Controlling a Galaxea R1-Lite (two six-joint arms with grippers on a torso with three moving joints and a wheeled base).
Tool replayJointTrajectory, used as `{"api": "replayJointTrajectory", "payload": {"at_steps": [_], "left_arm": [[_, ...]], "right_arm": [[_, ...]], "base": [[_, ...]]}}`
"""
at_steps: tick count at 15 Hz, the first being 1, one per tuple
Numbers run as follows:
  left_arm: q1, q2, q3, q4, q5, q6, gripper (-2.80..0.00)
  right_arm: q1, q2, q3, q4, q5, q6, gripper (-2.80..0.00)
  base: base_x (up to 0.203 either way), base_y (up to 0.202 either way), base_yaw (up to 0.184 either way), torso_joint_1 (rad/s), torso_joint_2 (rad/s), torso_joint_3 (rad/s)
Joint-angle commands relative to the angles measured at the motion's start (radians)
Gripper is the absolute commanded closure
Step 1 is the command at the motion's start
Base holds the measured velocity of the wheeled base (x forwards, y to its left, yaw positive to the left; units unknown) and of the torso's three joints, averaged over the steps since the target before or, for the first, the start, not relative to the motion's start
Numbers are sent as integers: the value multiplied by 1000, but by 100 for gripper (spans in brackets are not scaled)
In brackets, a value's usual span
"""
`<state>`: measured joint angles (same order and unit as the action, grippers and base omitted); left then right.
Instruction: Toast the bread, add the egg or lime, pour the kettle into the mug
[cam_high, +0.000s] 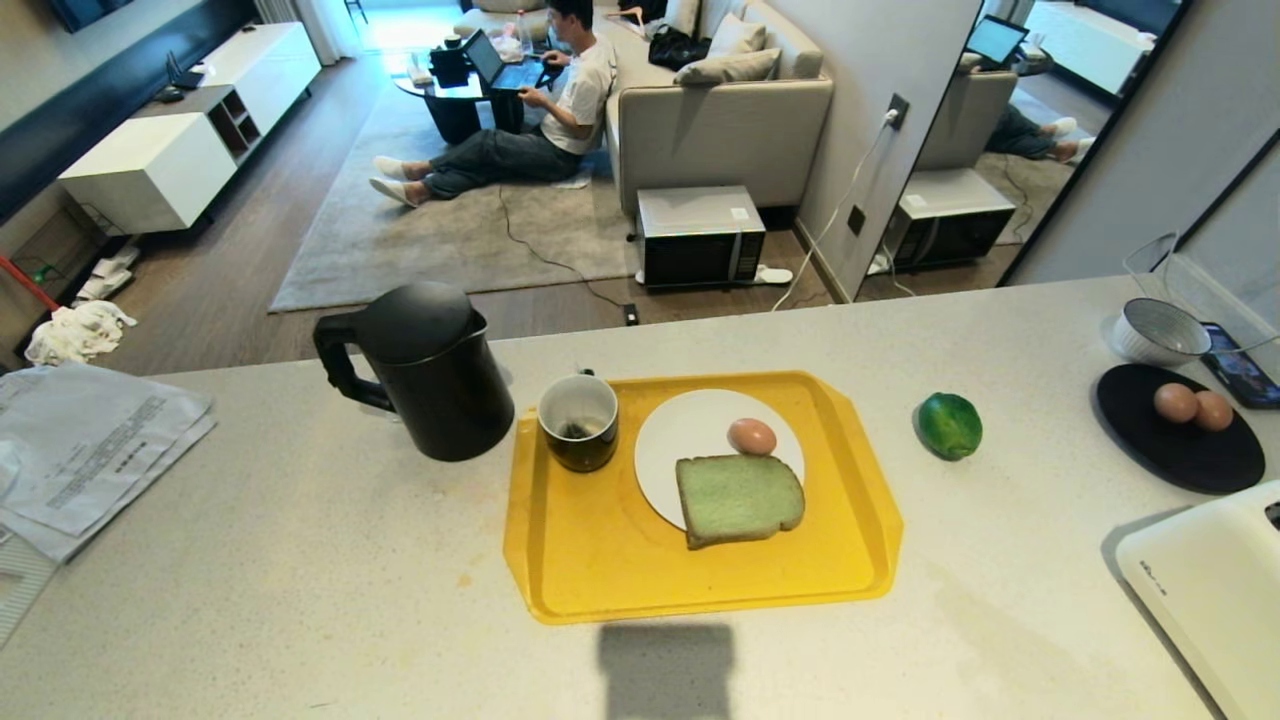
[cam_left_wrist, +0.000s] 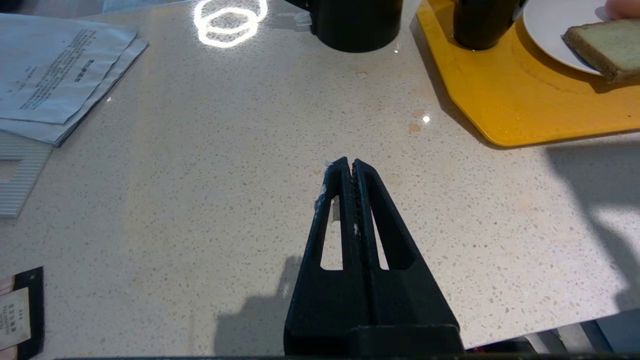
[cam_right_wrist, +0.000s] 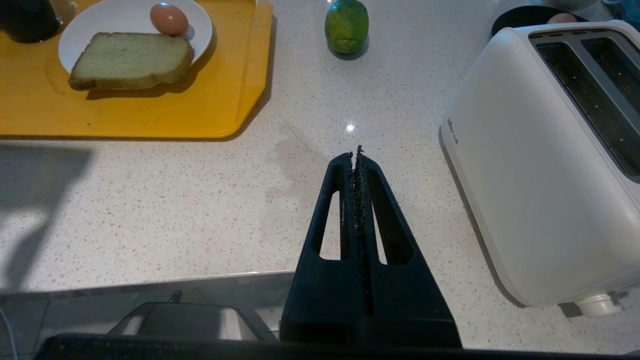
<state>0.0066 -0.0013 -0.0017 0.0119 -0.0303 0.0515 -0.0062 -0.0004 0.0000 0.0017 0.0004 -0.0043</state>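
The bread (cam_high: 738, 498) lies on a white plate (cam_high: 670, 450) with the egg (cam_high: 751, 436) just behind it, both on a yellow tray (cam_high: 600, 560). The dark mug (cam_high: 579, 421) stands on the tray's left corner. Left of the tray stands the black kettle (cam_high: 420, 370). The lime (cam_high: 949, 425) rests on the counter right of the tray. My left gripper (cam_left_wrist: 348, 162) hangs shut and empty over bare counter near the front edge, short of the kettle. My right gripper (cam_right_wrist: 355, 156) is shut and empty beside the white toaster (cam_right_wrist: 545, 150). Neither arm shows in the head view.
A black plate (cam_high: 1180, 455) with two more eggs, a striped bowl (cam_high: 1158, 331) and a phone (cam_high: 1240, 365) sit at the far right. Papers (cam_high: 90, 440) lie at the counter's left. A person sits on the floor beyond the counter.
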Motion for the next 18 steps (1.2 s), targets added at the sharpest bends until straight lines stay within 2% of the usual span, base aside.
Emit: {"api": "replayJointTrajectory", "payload": {"at_steps": [1, 9, 15, 18], "left_arm": [[0, 0, 0, 0, 0, 1, 0], [1, 0, 0, 0, 0, 1, 0], [0, 0, 0, 0, 0, 1, 0], [0, 1, 0, 0, 0, 1, 0]], "right_arm": [[0, -1, 2, 0, 1, 0, 0], [0, -1, 2, 0, 0, 1, 0], [0, -1, 2, 0, 0, 1, 0], [0, 0, 2, 0, 0, 1, 0]], "base": [[0, 0, 0, 0, 0, 0], [0, 0, 0, 0, 0, 0], [0, -6, 101, 1, 1, 2], [1, 1, 19, 1, 2, 0]]}}
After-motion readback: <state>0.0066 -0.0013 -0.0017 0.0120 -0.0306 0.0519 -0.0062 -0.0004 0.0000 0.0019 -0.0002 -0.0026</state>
